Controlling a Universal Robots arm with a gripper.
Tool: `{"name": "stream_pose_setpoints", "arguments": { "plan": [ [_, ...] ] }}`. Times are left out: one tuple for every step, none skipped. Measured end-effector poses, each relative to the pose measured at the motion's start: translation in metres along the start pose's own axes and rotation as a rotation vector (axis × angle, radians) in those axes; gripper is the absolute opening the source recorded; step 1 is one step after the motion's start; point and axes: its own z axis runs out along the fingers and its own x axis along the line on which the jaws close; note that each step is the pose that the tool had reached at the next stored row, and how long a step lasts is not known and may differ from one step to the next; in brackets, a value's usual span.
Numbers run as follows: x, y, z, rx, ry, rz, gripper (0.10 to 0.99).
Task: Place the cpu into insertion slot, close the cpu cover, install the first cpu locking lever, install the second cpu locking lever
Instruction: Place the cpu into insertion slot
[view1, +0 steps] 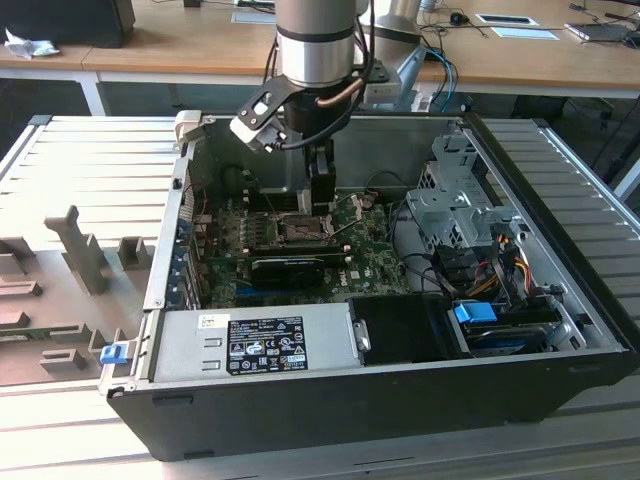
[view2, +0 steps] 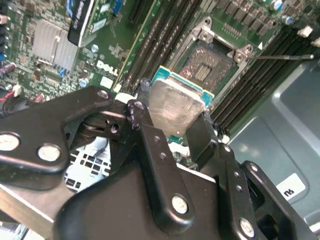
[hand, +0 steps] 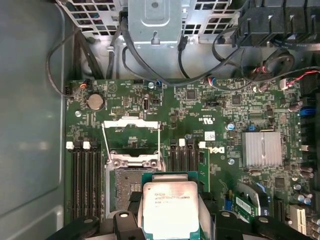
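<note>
Second wrist view: hand grips cpu

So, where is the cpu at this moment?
In both wrist views the cpu is held between the jaws, close over the open insertion slot, not yet seated in it.

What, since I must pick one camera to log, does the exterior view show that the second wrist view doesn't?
The exterior view adds the whole open black computer case, its boxy silver power supply and the arm's round silver wrist.

The second wrist view adds the flat square silver-topped cpu, clamped in the black gripper and held tilted, not yet seated in the dark square insertion slot.

Both share the green circuit board and the gripper.
</note>
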Motion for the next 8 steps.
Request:
{"name": "stream_pose_setpoints", "arguments": {
  "plan": [
    [0.0006,-0.0001,0.0017,0.000,0.0000,0.000,0.533],
    [0.0016,-0.0003,0.0043,0.000,0.0001,0.000,0.533],
    [0.0020,-0.0007,0.0057,0.000,0.0001,0.000,0.533],
    [0.0026,-0.0016,0.0071,0.000,0.0000,0.000,0.533],
    [0.0029,-0.0023,0.0075,0.000,-0.0002,0.000,0.533],
    [0.0033,-0.0036,0.0081,0.000,-0.0001,0.000,0.533],
    [0.0033,-0.0039,0.0081,0.000,-0.0002,0.000,0.533],
    [0.0033,-0.0043,0.0082,0.000,-0.0002,0.000,0.533]
  ]
}}
